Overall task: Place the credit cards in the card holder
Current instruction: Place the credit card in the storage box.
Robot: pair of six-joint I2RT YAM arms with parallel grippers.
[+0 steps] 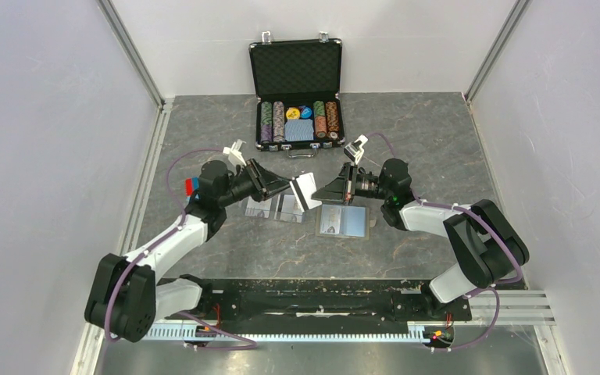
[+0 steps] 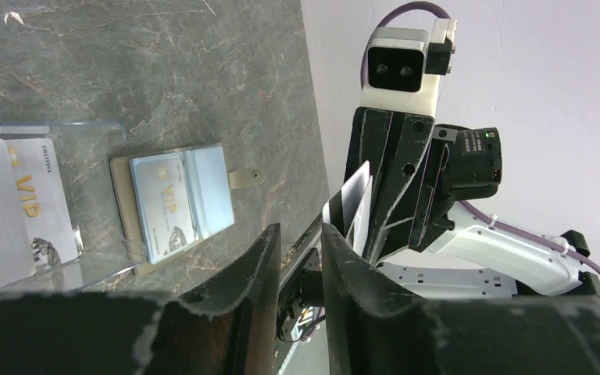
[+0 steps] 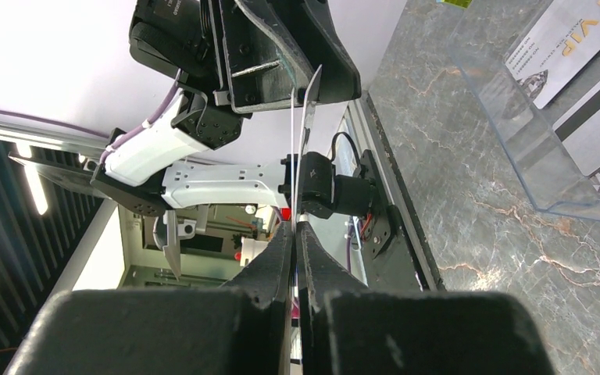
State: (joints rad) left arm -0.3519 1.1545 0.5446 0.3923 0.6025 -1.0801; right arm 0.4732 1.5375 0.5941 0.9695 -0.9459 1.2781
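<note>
Two pincers meet above the table on one whitish-grey credit card (image 1: 305,191): my right gripper (image 1: 318,192) is pinched shut on its thin edge, while my left gripper (image 1: 287,187) stands narrowly open beside that card. Below my right gripper lies the open taupe card holder with light blue lining (image 1: 353,222), a second card (image 2: 164,205) marked "VIP" tucked in it. Below my left gripper lies a clear tray holding "VIP" cards.

Grey marbled tabletop (image 1: 430,148); plain white walls (image 1: 39,141); aluminium corner rails (image 1: 133,55)
</note>
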